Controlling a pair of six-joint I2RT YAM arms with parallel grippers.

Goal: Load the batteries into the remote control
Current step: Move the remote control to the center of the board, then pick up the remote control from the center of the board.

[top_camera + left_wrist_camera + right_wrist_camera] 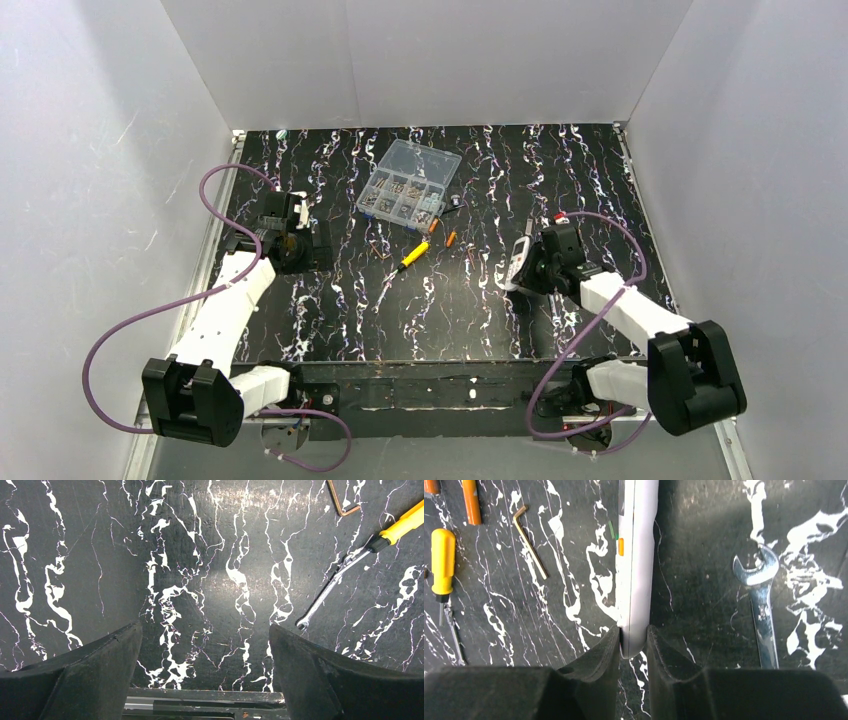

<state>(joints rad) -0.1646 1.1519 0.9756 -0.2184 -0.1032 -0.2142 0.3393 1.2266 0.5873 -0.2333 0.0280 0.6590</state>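
While the right fingers [601,655] pinch the near end of the remote control [636,555], its long axis runs straight ahead of them; the batteries [471,502] lie on the worktop [704,580] to its left; the left fingers [100,665] stand wide and empty, well apart.

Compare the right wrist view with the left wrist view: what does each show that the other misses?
Right wrist only: the slim white-silver remote control clamped edge-on in the right pincer, two orange-copper cylindrical batteries, the silver open-end spanner to the right of the remote. Left wrist only: the left pincer, wide open, holding nothing. Both: the yellow-handled screwdriver, the bent brass hex key, the black white-veined marbled table.
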